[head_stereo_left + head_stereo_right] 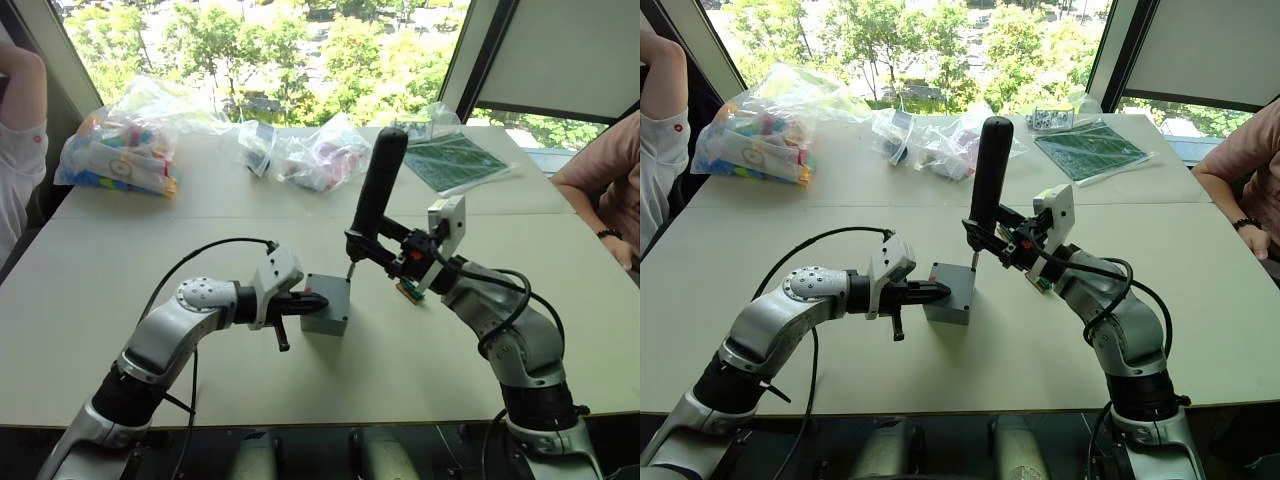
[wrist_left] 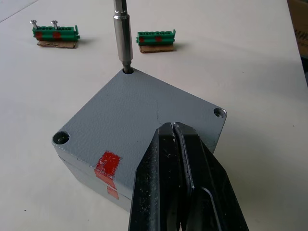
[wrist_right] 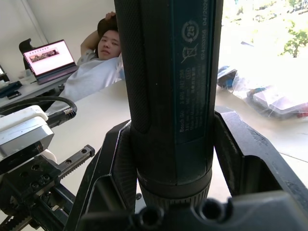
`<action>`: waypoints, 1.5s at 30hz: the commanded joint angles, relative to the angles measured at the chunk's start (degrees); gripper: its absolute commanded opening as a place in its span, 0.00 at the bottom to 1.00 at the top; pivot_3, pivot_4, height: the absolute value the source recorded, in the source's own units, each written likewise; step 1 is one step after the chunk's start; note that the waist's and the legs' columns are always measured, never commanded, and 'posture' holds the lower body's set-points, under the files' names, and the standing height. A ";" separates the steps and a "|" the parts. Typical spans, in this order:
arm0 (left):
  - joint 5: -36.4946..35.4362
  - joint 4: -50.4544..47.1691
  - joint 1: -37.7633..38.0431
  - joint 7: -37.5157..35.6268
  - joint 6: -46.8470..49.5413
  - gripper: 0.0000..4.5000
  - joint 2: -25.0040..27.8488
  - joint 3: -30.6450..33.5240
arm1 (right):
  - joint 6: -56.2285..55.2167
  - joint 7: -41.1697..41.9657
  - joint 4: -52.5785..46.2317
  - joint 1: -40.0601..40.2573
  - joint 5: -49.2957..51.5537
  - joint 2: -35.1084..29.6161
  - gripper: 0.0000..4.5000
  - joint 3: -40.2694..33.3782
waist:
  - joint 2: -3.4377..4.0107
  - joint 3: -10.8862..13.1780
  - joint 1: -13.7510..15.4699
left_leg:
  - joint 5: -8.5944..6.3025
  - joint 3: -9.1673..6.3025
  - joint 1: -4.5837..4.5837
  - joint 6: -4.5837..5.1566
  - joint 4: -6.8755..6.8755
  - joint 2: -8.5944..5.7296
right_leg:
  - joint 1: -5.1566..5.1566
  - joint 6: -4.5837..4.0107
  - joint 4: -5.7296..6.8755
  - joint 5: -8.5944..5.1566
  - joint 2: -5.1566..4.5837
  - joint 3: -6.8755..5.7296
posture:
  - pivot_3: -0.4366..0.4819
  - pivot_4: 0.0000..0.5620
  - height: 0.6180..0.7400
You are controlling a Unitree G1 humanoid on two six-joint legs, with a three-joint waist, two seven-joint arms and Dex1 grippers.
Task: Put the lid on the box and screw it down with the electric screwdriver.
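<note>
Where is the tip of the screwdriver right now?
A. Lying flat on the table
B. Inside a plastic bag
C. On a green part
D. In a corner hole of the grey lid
D: in the left wrist view the electric screwdriver has its metal bit standing in a corner screw hole of the lid, which sits on the box.

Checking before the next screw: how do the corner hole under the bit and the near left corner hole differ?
The far corner hole has the electric screwdriver bit standing in it; the near left corner hole is unoccupied, and whether it holds a screw is unclear. Both sit in the lid, where the shut left gripper rests.
</note>
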 commanded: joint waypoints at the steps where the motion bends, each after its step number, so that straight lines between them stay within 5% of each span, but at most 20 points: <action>1: 1.10 1.08 0.58 0.19 0.32 0.00 0.15 -0.82 | 1.49 0.96 2.69 2.60 -3.21 -1.46 0.41 3.21 | -0.02 -0.12 -0.02 | 0.00 0.00 0.00 0.00 -0.01 0.00 | 0.00 0.00 0.00 0.00 0.00 0.00 | 0.48 0.27 1.00; 12: 1.08 1.35 0.44 0.00 0.47 0.00 0.45 -0.59 | -0.21 1.25 3.96 3.72 -7.02 -2.63 0.41 5.82 | -0.28 -0.50 -0.12 | -0.02 0.00 0.90 -0.02 -0.51 0.01 | 0.70 -0.27 -0.26 -0.20 -0.04 -0.02 | 0.48 0.27 1.00; 45: 2.65 2.63 1.04 0.26 -0.81 0.00 0.00 -1.94 | 1.01 1.56 3.50 1.23 -0.95 0.77 0.41 0.85 | -0.24 -0.50 -0.15 | -0.07 -0.07 0.84 -0.05 -1.00 -0.08 | 0.61 -0.37 -1.19 -0.13 -0.78 -0.18 | 0.48 0.27 1.00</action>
